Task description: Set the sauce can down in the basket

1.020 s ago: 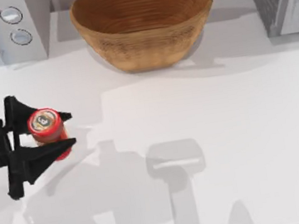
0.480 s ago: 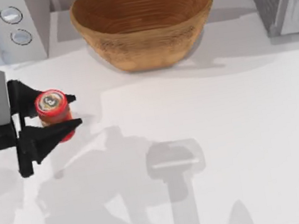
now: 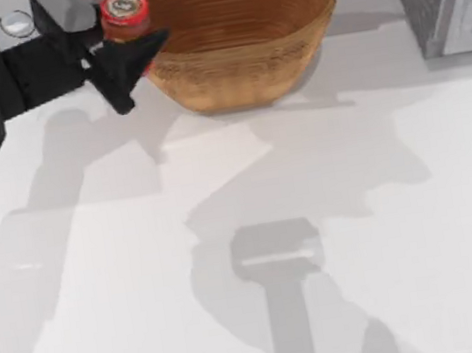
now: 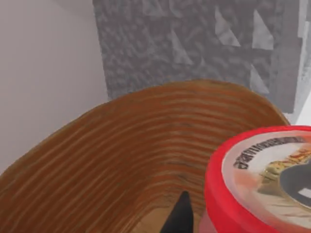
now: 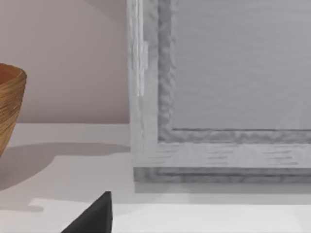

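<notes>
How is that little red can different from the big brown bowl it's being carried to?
The sauce can is small, red and smooth; the basket is far wider, tan and ribbed. The can has a closed top, the basket is open. The left gripper holds the can up at the rim; the basket sits on the table. Both are round.

The left arm reached in from the top view's left edge toward the far side, its left gripper (image 3: 128, 35) raised, jaws clamped on their load.

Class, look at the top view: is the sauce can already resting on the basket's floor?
No: the left gripper holds the sauce can at the basket rim.
</notes>
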Tool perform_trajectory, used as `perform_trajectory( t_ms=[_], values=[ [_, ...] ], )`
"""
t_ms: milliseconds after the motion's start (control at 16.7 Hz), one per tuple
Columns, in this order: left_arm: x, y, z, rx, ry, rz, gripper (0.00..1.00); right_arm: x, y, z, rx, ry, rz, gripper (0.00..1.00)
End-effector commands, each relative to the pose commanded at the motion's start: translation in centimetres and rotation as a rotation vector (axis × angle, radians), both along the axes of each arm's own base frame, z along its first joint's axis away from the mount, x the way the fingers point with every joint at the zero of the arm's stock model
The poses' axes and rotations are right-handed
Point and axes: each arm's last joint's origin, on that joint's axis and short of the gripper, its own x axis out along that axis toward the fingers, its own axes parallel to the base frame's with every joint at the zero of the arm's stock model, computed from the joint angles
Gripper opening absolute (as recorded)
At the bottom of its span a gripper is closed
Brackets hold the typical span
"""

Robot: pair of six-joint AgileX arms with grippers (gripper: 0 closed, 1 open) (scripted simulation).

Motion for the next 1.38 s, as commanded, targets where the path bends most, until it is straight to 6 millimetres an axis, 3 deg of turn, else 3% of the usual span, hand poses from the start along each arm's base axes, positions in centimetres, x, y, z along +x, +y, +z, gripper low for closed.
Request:
perform_trajectory(
  t_ms=[240, 480, 780, 1380],
  values=[
    [2.6, -4.3, 3.6, -0.076, -0.012, 0.173, 0.0, 0.0, 0.0, 0.0, 0.0, 0.0, 0.0, 1.0],
    [3.6, -6.6, 5.2, -0.137, -0.006, 0.24, 0.0, 0.0, 0.0, 0.0, 0.0, 0.0, 0.0, 1.0],
    [3.6, -6.5, 5.4, -0.139, -0.011, 0.243, 0.0, 0.0, 0.0, 0.0, 0.0, 0.0, 0.0, 1.0],
    [7.7, -10.9, 3.0, -0.14, -0.008, 0.241, 0.0, 0.0, 0.0, 0.0, 0.0, 0.0, 0.0, 1.0]
  ],
)
